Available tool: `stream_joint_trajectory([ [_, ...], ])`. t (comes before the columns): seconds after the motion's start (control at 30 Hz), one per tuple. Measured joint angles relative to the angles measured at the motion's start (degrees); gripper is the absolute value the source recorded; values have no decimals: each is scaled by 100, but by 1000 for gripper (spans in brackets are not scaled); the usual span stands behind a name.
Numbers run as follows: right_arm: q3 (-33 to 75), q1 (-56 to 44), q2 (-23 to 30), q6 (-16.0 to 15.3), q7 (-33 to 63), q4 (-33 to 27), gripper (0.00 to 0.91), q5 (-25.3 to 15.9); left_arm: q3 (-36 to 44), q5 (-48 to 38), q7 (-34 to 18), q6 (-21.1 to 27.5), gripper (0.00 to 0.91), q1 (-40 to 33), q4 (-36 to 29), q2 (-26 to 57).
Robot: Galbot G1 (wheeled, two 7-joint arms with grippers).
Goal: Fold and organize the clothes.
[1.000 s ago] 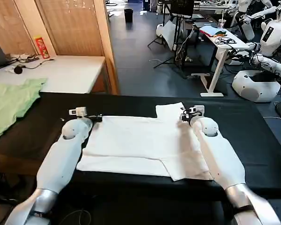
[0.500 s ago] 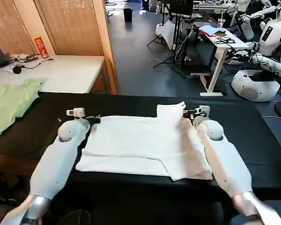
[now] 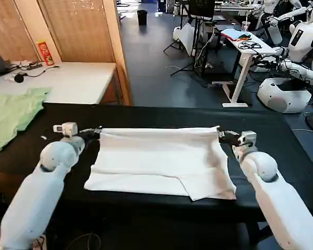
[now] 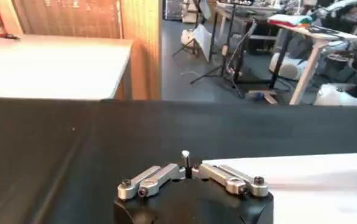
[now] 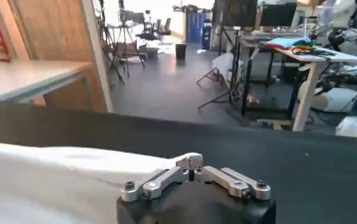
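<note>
I keep the white T-shirt (image 3: pixel 159 161) mid black tabletop (image 3: pixel 281 130). My left end effector (image 3: pixel 96 133) at 9 o'clock and right end effector (image 3: pixel 221 134) at 3 o'clock each pinch a far corner, stretching the edge straight for folding.

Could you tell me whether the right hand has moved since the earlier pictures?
Yes. The right hand has shifted outward to the robot's right along the black table, drawing the T-shirt's far edge straight.
</note>
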Motion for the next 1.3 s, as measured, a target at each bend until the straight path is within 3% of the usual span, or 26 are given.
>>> stream_joint_trajectory([
  [0.23, 119, -691, -125, -395, 292, 698, 49, -21, -293, -189, -391, 30, 98, 927, -783, 203],
  [0.43, 241, -1201, -176, -588, 357, 1081, 49, -98, -530, -195, -423, 36, 98, 1467, -1238, 220],
  [1.0, 315, -1645, -183, -789, 346, 1327, 59, -98, -834, 142, -411, -36, 98, 2329, -1491, 28],
  [1.03, 327, -1662, -182, -817, 347, 1334, 98, -102, -846, 152, -424, -37, 215, 2367, -1494, 13],
  [1.07, 346, -1684, -180, -850, 347, 1349, 185, -103, -862, 155, -451, -42, 400, 2407, -1507, -4],
  [1.1, 371, -1711, -179, -866, 348, 1377, 878, -103, -871, 154, -493, -55, 878, 2444, -1529, -22],
  [1.3, 643, -1904, -174, -965, 353, 1586, 878, 19, -902, 139, -778, -28, 878, 2630, -1718, -99],
])
